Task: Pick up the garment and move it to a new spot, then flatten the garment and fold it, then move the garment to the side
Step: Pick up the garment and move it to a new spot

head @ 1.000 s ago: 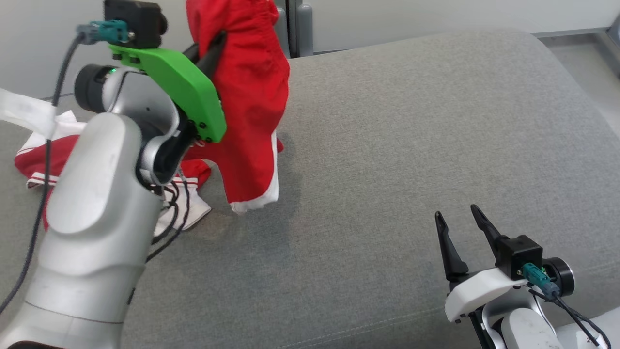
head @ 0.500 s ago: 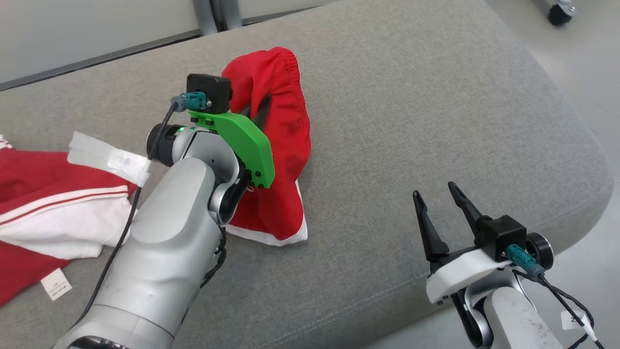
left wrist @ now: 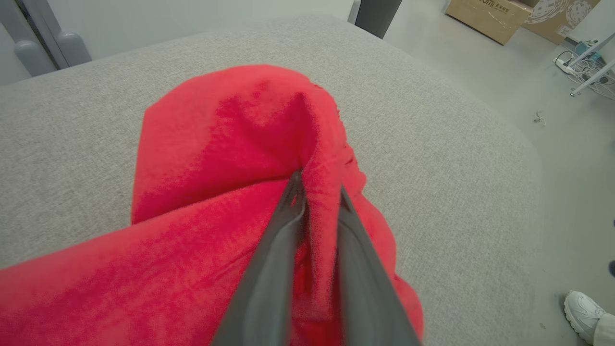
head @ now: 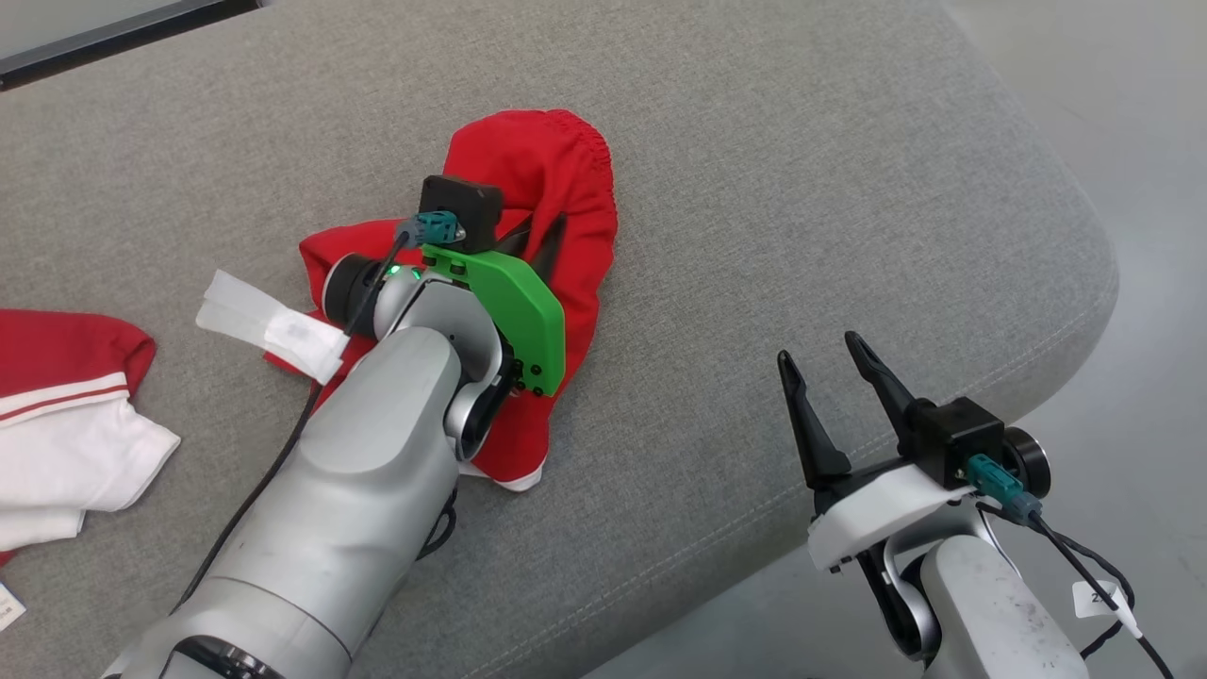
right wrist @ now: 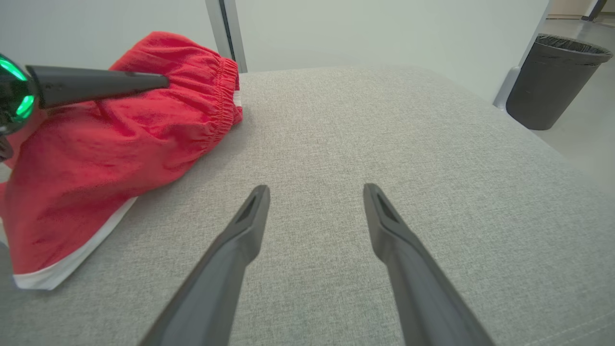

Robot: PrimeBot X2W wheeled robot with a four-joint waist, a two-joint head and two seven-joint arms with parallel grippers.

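Note:
The garment [head: 556, 179] is a red pair of shorts with a gathered waistband and a white hem. It lies crumpled on the grey cushion [head: 801, 189], partly under my left arm. My left gripper [head: 545, 226] sits low on it, jaws only narrowly apart. In the left wrist view a raised fold of the garment [left wrist: 216, 144] stands pinched in my left gripper [left wrist: 318, 182]. My right gripper [head: 817, 347] hovers open and empty over bare cushion near the front right edge. In the right wrist view, my right gripper [right wrist: 316, 187] has the garment [right wrist: 120, 144] to its left.
Another red and white piece of clothing [head: 66, 415] lies at the far left of the cushion. The cushion's rounded edge [head: 1084, 311] drops to the floor on the right. A dark bin [right wrist: 552, 81] stands beyond the cushion, and a person's shoe [left wrist: 584, 307] is on the floor.
The head camera has tilted down. My left gripper has lowered the garment from hanging in the air to lying on the cushion, and its jaws have eased slightly apart. The right gripper stays open.

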